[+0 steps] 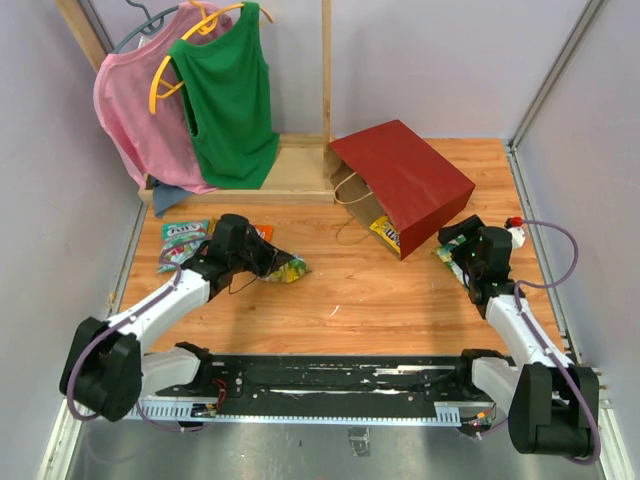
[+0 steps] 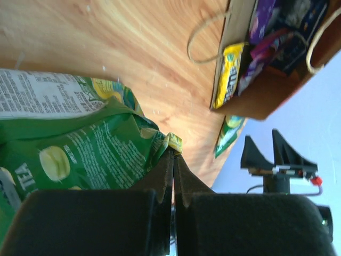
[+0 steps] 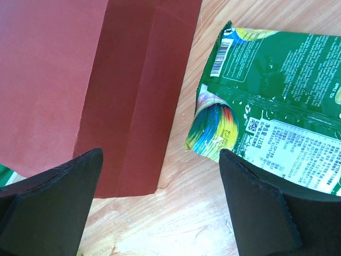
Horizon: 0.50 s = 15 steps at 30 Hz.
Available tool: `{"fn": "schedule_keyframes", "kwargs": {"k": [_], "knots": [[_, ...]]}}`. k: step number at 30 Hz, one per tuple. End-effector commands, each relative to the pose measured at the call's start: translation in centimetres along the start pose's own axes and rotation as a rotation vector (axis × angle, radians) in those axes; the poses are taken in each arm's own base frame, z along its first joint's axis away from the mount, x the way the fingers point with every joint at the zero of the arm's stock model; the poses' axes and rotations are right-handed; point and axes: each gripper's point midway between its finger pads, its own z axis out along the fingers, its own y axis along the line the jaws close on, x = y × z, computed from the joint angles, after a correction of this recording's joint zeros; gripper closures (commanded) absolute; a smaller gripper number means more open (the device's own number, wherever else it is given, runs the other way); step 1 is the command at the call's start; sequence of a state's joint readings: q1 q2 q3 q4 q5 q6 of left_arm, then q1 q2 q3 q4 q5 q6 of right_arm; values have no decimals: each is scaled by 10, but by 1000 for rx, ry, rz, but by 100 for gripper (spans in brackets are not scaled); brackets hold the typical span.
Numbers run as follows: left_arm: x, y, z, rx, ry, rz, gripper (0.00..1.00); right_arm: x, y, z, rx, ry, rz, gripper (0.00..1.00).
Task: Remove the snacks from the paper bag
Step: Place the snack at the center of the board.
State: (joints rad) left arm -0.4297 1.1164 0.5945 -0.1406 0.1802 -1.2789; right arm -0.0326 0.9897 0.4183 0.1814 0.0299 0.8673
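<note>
- Pinching the crimped corner of a green snack packet (image 2: pixel 80 149), the left fingers (image 2: pixel 160 184) are pressed together with only the foil seam between them. That packet hangs above the wooden tabletop (image 1: pixel 370 290), well apart from the bag and near an orange pack (image 1: pixel 263 232) and a green candy pack (image 1: pixel 183 240).
- The right fingers (image 3: pixel 53 197) are spread wide and hold nothing. They are poised over a second green packet (image 3: pixel 277 96), which lies flat just beside the red outer wall of the paper bag (image 3: pixel 80 80).
- The paper bag lies on its side at the far right of the tabletop, its mouth facing the left arm. A yellow packet (image 2: pixel 229 74) sits at the lip and purple packs (image 2: pixel 261 32) are deeper inside, so the job looks only partly done.
- The packets look light, soft and crinkly, with glossy film that is probably slippery. The flat crimped end seam or a corner seems the best hold, since a pinch on the puffed middle would likely slide off.
- The bag is matte creased paper, red outside and brown inside, boxy but light. It would likely shift if a packet is dragged out, and its thin twisted loop handles (image 2: pixel 189 47) could snag a finger.
</note>
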Motion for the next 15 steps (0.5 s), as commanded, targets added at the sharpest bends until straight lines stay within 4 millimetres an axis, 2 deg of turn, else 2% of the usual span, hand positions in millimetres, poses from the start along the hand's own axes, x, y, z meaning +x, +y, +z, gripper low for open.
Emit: {"fn": "schedule_keyframes", "kwargs": {"k": [1,5,10,15], "knots": [[-29,-9,13,-2,-43,-16,99,-6,15,0,-28,-4,3,8],[-49,-18,22,6,-69,-47,100,-5,13,3,-21,-2,4,8],[-61,-25,41,2,-47,-49,99,-2,12,6,-16,11,8,8],[-56,-41,66,74,60,-40,80,-2,14,6,-22,12,9,7]]}}
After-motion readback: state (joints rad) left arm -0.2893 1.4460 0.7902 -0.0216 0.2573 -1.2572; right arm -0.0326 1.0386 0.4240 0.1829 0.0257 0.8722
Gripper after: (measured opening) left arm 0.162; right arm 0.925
